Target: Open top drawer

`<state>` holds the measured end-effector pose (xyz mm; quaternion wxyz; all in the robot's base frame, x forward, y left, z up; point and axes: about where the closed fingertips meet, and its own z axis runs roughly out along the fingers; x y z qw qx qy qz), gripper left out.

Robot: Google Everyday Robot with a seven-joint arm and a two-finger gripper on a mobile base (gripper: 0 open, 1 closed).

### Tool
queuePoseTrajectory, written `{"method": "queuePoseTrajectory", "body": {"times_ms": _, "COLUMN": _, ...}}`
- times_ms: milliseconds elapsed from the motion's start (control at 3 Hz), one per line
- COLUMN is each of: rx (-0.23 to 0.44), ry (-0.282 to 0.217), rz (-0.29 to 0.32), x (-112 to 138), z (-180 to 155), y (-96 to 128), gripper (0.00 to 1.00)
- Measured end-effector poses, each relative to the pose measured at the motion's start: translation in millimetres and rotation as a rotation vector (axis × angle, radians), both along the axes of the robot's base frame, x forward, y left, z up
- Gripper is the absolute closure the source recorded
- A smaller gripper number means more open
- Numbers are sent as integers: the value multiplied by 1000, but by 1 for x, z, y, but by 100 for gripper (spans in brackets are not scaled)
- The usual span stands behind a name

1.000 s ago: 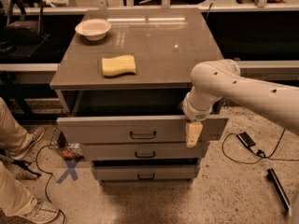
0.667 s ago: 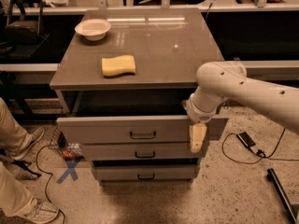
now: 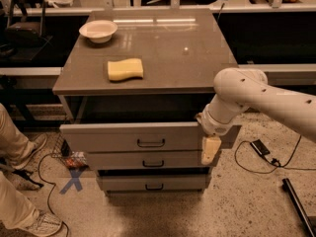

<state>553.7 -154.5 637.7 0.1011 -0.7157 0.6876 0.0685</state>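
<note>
Nearest, the gripper [image 3: 211,150] hangs pointing down at the right end of the top drawer [image 3: 133,137], which stands pulled partly out; the gripper is mostly open. Behind, on the cabinet top [image 3: 187,63], lie a sponge [image 3: 125,69] and a bowl [image 3: 98,30].

High front view, angled down, near cabinet [image 3: 197,68], end effector [image 3: 209,154] centre-right
</note>
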Motion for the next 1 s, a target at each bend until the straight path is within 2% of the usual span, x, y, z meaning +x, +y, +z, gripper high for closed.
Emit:
{"method": "queuePoseTrajectory", "body": {"times_ms": 333, "rx": 3, "ry": 23, "rz": -13, "x": -10, "z": 0, "y": -2, "gripper": 41}}
{"method": "queuePoseTrajectory", "body": {"times_ms": 667, "rx": 3, "ry": 23, "rz": -18, "x": -12, "z": 3, "y": -3, "gripper": 72}}
{"method": "queuePoseTrajectory", "body": {"times_ms": 1000, "rx": 6, "ry": 9, "rz": -37, "x": -23, "z": 10, "y": -8, "gripper": 94}}
